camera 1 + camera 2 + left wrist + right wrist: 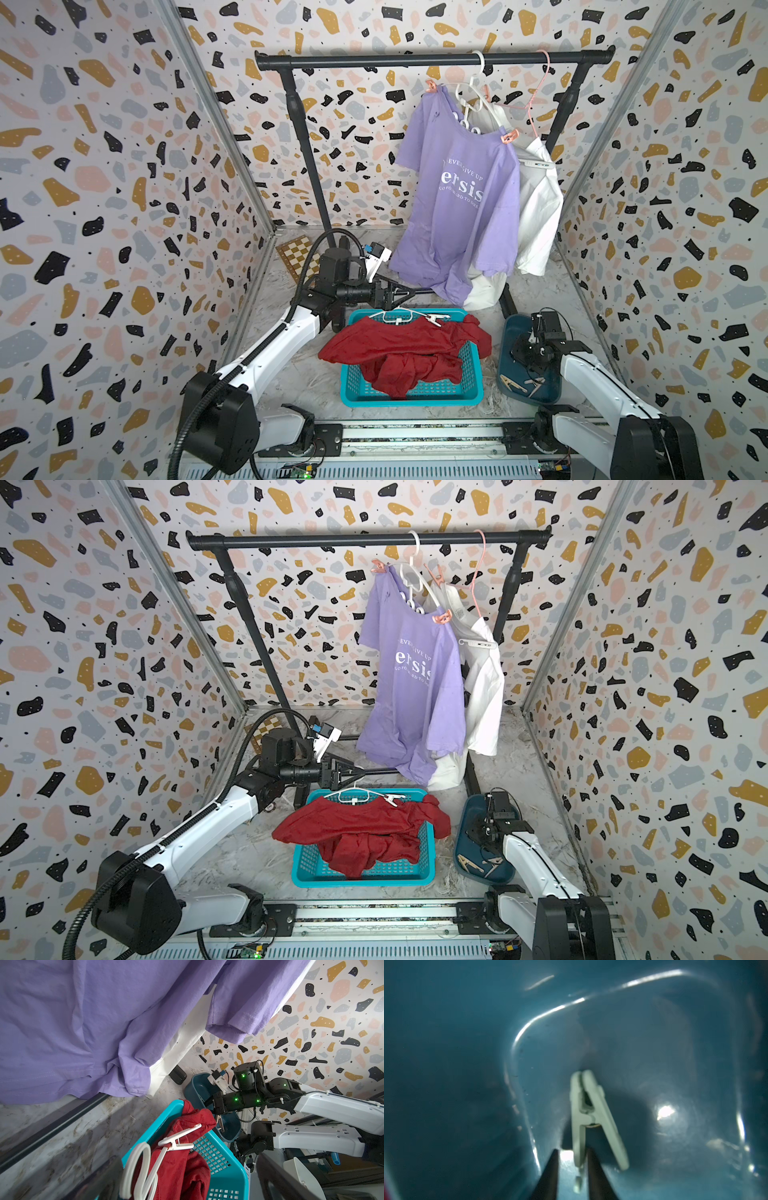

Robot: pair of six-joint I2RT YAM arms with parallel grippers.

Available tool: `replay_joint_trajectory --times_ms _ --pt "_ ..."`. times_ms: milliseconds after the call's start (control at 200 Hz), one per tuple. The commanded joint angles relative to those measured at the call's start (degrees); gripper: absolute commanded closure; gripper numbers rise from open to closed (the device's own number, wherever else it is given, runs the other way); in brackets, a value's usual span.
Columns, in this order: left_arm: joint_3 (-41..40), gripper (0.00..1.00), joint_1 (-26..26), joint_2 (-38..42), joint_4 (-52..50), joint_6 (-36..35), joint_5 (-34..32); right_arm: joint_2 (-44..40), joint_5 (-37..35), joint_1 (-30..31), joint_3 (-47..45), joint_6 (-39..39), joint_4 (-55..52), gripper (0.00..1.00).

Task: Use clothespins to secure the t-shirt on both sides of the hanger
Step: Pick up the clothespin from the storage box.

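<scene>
Straddling one leg of a pale mint clothespin [583,1113], nose pinched shut, inside the teal tray [446,1064], the right gripper [572,1151] sits slightly parted while the left gripper [405,292] gapes wide.

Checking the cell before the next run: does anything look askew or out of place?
Yes. The red t-shirt lies crumpled across the teal basket and spills over its rim. It is on its white hanger, with only one white clothespin visible on it.
</scene>
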State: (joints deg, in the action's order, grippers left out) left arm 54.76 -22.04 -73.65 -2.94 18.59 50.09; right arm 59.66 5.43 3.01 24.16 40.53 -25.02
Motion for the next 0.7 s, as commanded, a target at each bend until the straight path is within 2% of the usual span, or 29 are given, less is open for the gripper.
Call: replay_joint_trajectory --times_ms 0,220,491,691 --pt "-0.4 0.01 -0.4 0.2 1.1 -1.3 1.1 0.9 -2.4 0.6 0.7 0.4 -1.8 0.62" --pt "-0.4 0.01 -0.4 0.2 1.1 -1.4 1.2 2.8 -3.0 0.8 1.0 0.2 -1.6 0.63" --pt "-0.4 0.01 -0.4 0.4 0.9 -1.5 1.1 3.6 -3.1 1.8 -1.0 1.0 -0.4 0.85" --pt "-0.2 0.01 -0.4 0.1 0.9 -1.4 1.3 1.5 -3.1 1.8 -0.2 1.0 -0.6 0.96"
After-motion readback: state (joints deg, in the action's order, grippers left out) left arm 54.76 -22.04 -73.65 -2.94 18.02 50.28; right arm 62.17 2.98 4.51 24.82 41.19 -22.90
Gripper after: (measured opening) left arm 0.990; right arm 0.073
